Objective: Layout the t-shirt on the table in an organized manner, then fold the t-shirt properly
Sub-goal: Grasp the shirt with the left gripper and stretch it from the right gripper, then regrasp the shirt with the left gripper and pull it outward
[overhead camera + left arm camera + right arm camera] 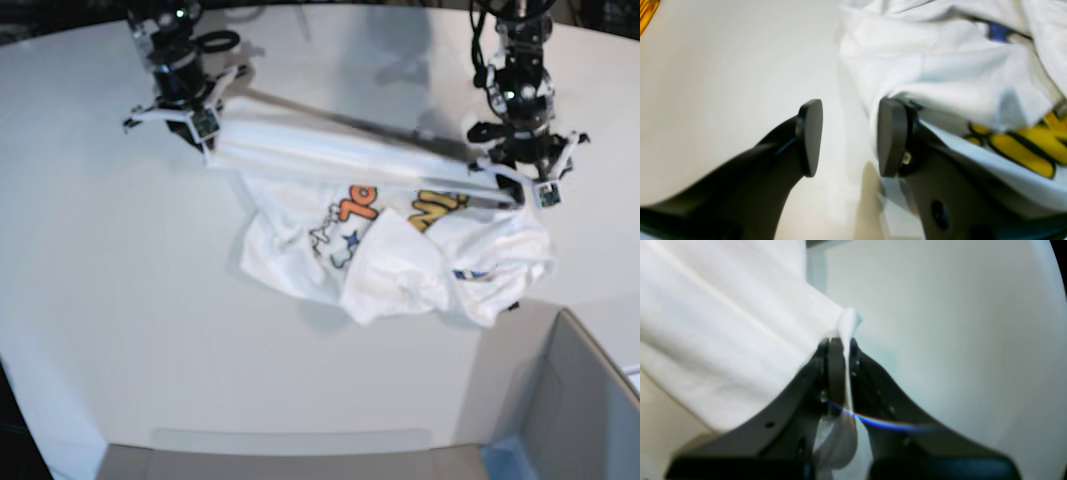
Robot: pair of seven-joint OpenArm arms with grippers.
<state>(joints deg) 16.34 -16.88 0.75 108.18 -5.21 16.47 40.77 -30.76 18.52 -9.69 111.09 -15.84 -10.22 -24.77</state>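
The white t-shirt [400,250] lies crumpled on the table [120,280], its colourful print partly showing. One edge is pulled into a taut band that runs up to the left. My right gripper [208,138] is shut on that end, and the right wrist view shows its jaws [840,350] pinching a fold of the t-shirt [723,323]. My left gripper [520,195] hovers at the band's other end. In the left wrist view it [850,136] stands open over the table [723,83], with the t-shirt [940,73] lying against and behind one finger [892,136].
A grey box [575,400] with a blue edge stands at the near right, just below the shirt. The table's curved edge runs along the near left. A blurred orange-yellow thing [646,11] shows in the top left corner of the left wrist view.
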